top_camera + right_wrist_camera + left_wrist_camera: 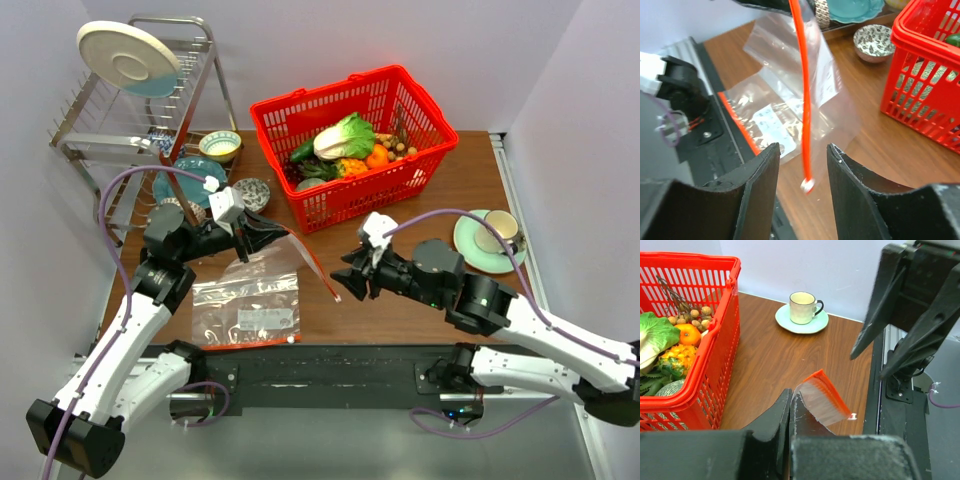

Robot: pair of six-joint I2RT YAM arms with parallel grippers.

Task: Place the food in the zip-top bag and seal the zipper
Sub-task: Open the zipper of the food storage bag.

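My left gripper [252, 236] is shut on one edge of the clear zip-top bag [285, 262] and holds it up above the table. In the left wrist view the fingers [785, 410] pinch the plastic [821, 402]. The red-orange zipper [802, 95] hangs down just in front of the fingers of my open right gripper [803, 148] without touching either one. Its white tab [807, 186] dangles at the low end. The food lies in the red basket [372, 196]: napa cabbage [345, 137], cucumber [302, 151], brown nuts [401, 150].
A second clear bag [245, 312] lies flat near the front edge. A cup on a saucer [492, 238] stands at the right. At the back left are a dish rack [140, 125] with a plate [128, 58], two bowls [220, 145] [250, 193] and a teal plate [190, 178].
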